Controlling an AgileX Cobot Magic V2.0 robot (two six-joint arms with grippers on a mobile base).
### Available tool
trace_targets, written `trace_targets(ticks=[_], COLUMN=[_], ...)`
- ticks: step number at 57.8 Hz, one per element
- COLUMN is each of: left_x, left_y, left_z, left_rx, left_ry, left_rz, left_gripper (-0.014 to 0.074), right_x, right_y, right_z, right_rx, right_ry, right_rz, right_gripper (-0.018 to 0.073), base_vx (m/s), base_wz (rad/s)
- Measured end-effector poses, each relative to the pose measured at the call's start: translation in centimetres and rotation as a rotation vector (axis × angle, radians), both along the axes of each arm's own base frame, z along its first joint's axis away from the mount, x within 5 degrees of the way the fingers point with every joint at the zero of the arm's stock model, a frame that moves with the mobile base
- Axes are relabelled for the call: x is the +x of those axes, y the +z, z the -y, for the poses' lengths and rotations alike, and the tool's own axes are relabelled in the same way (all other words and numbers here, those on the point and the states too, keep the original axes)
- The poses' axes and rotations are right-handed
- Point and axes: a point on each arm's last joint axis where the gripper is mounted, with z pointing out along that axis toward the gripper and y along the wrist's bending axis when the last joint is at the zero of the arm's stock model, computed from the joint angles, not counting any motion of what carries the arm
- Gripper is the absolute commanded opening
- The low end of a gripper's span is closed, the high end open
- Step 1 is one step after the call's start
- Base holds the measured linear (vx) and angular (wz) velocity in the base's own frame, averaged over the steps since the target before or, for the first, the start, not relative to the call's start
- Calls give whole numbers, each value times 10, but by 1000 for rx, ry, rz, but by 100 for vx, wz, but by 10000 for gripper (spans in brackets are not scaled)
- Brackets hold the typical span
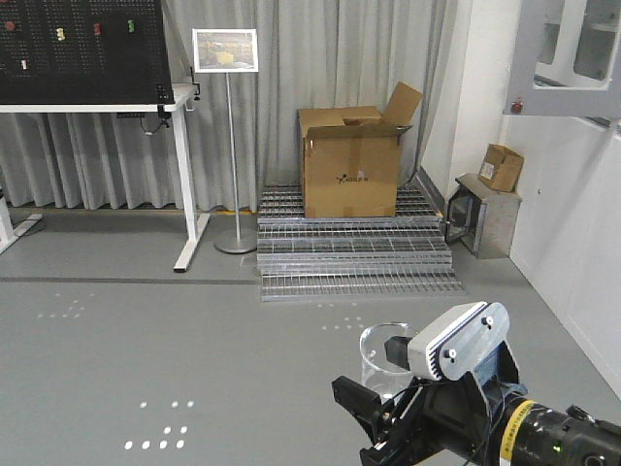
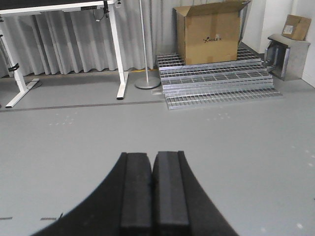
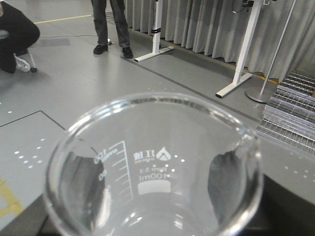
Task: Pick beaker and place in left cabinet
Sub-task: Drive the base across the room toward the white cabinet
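Observation:
The beaker (image 1: 384,357) is a small clear glass cylinder with white graduation marks, held upright in the air over the grey floor. My right gripper (image 1: 378,381) is shut on it at the bottom right of the front view. In the right wrist view the beaker (image 3: 152,162) fills the frame, and the dark fingers (image 3: 225,177) show through the glass on both sides. In the left wrist view, my left gripper (image 2: 152,158) is shut with its two black pads pressed together and nothing between them. The left cabinet is out of view.
An open cardboard box (image 1: 351,160) stands on stacked metal grates (image 1: 354,254). Left of it are a sign stand (image 1: 233,146) and a white-legged table (image 1: 184,184) with a black pegboard. A grey glass-door wall unit (image 1: 572,58) hangs top right. People's legs (image 3: 110,24) stand nearby.

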Motion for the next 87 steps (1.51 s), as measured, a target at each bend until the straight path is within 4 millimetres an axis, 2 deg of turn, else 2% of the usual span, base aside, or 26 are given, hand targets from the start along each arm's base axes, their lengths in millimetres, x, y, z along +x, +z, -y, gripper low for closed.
trace_targets(ticks=[87], left_x=[0], left_y=[0], left_z=[0], left_rx=[0], left_ry=[0], left_rz=[0], left_gripper=[4], right_x=[0], right_y=[-1], right_z=[0], right_rx=[-5], right_ry=[-4], right_rz=[-4], right_gripper=[209], base_vx=[62], base_wz=[2])
